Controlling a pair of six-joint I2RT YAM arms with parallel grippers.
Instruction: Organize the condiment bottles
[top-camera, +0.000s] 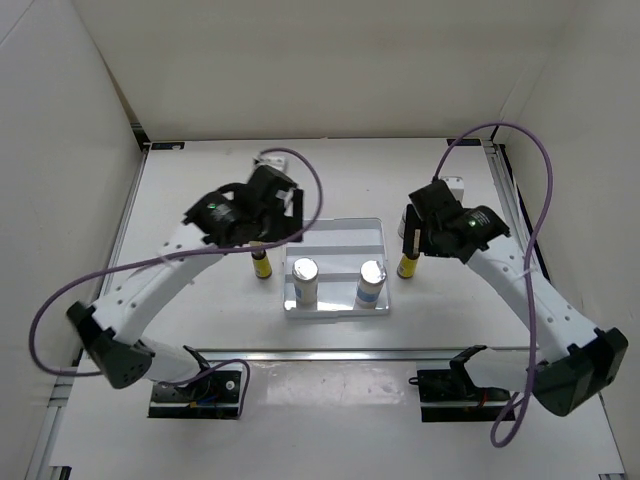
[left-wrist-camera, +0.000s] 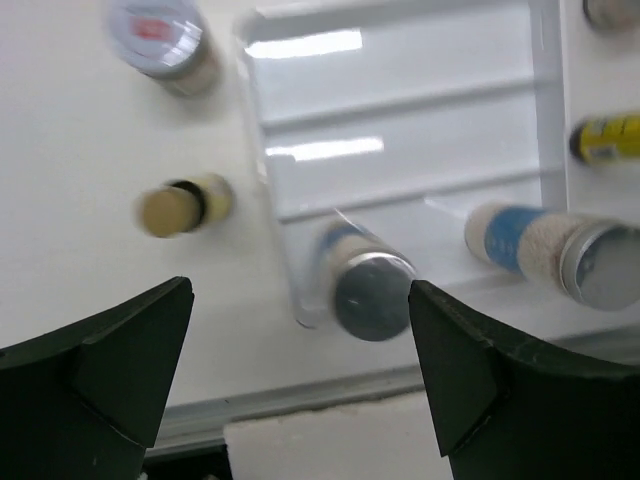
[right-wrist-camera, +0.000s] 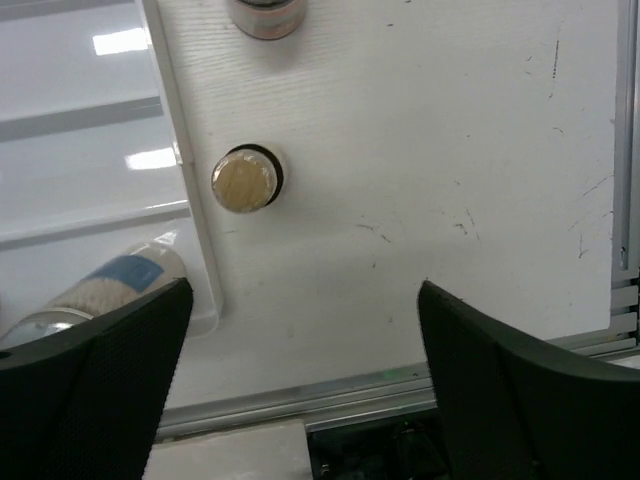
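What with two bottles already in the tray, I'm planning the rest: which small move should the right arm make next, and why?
Probably centre the right gripper over the yellow bottle and lower. Its jaws are open and empty, and the bottle stands upright outside the tray, not yet between them.

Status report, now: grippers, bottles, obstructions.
Left gripper open, empty; right gripper open, empty. Two silver-capped bottles in tray, yellow bottles outside, one each side. No obstruction seen near them.
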